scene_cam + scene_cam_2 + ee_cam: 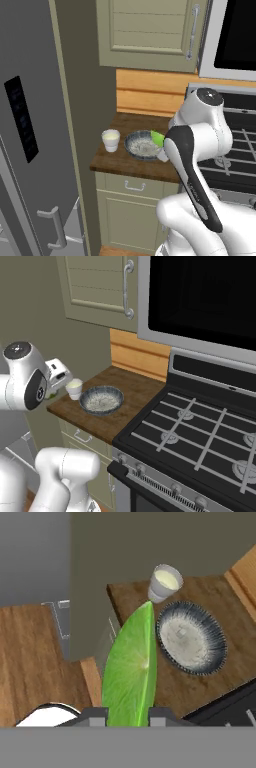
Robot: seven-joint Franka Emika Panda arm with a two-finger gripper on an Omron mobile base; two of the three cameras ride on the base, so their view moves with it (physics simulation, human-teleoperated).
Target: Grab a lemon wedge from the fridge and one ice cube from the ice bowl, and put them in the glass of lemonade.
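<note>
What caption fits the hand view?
End effector holding lemon wedge above counter with cup and bowl.

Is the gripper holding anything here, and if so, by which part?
Yes: the gripper holds the bright yellow-green lemon wedge, pinched at its near end between the two fingertips, with its pointed tip sticking out ahead.

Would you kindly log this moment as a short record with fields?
claw: shut on the wedge
wedge: bright green, upright between the fingertips, above the floor near the counter's edge
glass: on the counter, left of the bowl, pale yellow inside
bowl: grey, whitish inside, beside the glass
counter: brown wood, between fridge and stove
fridge: doors closed
</note>
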